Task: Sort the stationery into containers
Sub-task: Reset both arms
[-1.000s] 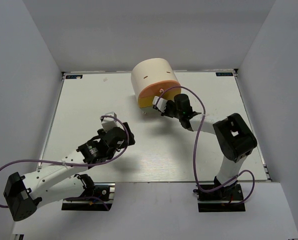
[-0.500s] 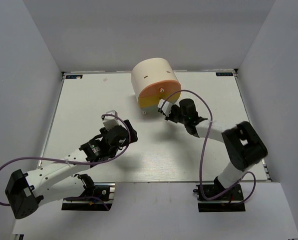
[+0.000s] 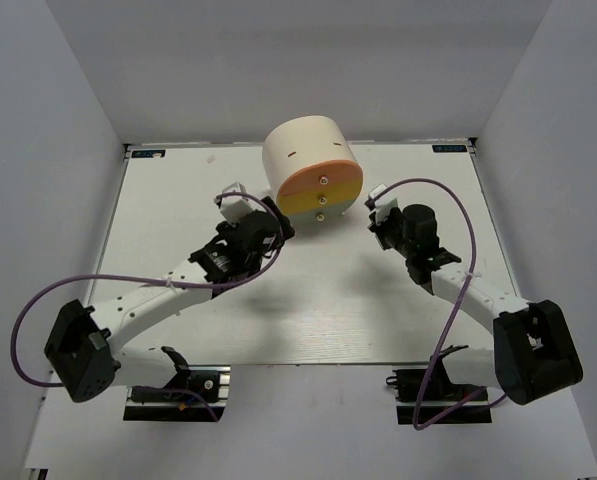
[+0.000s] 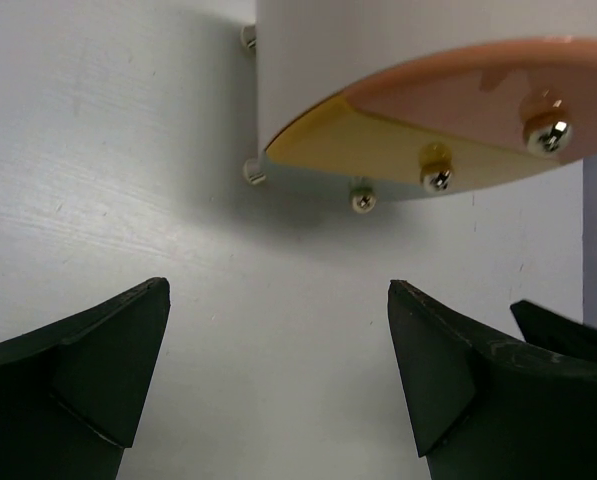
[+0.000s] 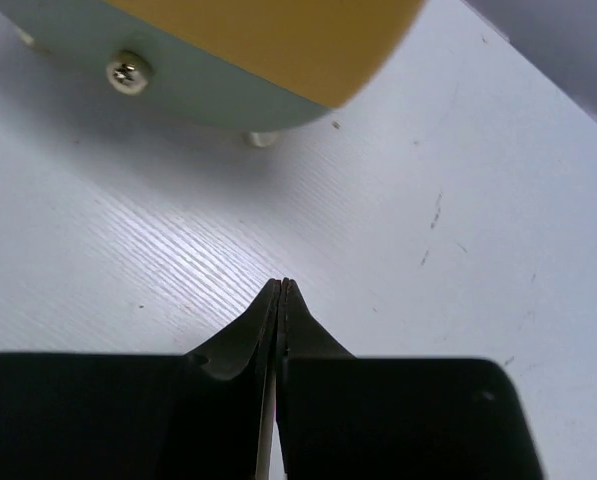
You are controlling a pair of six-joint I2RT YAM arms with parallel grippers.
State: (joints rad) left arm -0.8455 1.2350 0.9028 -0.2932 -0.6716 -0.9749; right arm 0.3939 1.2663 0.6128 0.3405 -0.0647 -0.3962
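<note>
The cream arch-topped cabinet [image 3: 306, 152] stands at the back middle of the table. Its orange drawer [image 3: 323, 179], yellow drawer [image 3: 320, 201] and grey-green drawer [image 3: 320, 215] are all shut. No stationery shows in any view. My left gripper [image 3: 275, 222] is open and empty, just left of the cabinet's front; its view shows the drawer fronts [image 4: 448, 120] ahead. My right gripper [image 3: 378, 214] is shut and empty, to the right of the cabinet. Its view shows the grey-green drawer's knob [image 5: 126, 72] and the yellow front [image 5: 278, 40].
The white table [image 3: 178, 200] is bounded by grey walls at the back and both sides. Purple cables loop from both arms. The cabinet's small feet [image 4: 253, 171] rest on the table.
My right gripper has pulled back to the right, away from the cabinet front, and the drawers now show shut. My left gripper has moved up and right, close to the cabinet's left front.
</note>
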